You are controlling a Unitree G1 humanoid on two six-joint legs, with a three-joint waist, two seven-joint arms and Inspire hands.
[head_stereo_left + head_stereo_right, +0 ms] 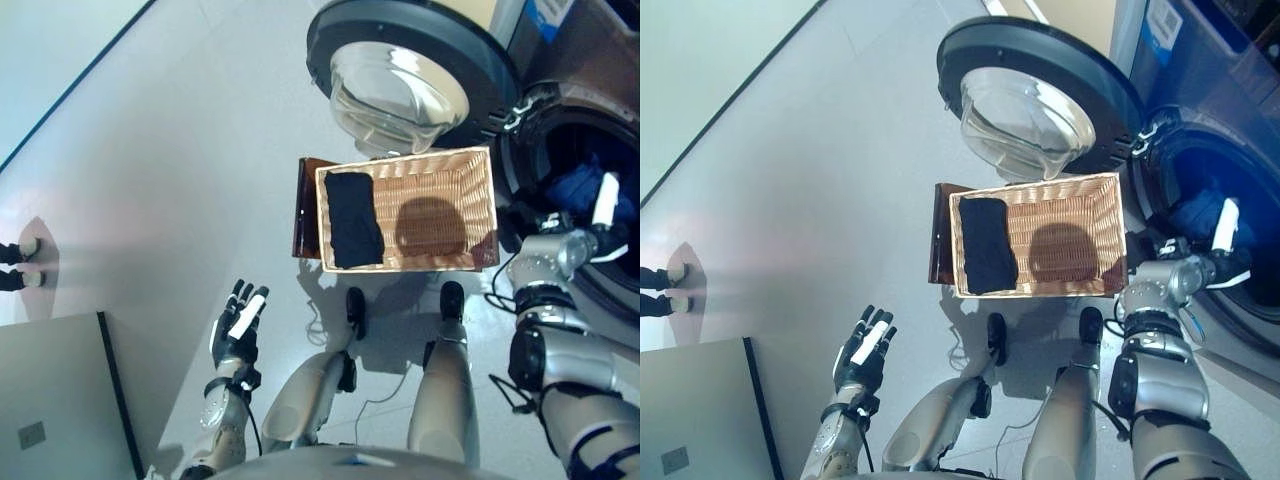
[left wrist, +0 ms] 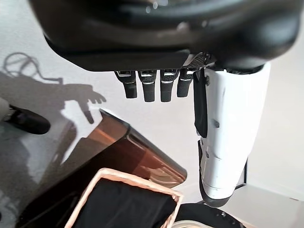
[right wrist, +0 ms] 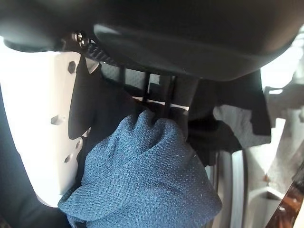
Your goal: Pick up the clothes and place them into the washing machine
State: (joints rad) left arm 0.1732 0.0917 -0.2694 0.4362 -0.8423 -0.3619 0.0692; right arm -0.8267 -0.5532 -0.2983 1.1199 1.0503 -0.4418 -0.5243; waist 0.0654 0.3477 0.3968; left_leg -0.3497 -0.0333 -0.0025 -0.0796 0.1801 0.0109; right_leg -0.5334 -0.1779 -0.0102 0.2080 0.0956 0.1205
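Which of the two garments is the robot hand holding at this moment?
The blue garment, gripped by the right robot hand at the washing machine opening. The black garment lies untouched in the basket.

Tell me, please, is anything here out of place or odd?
Nothing stands out. The right robot hand holds a blue garment at the washing machine opening; a dark garment lies flat in the wicker basket.
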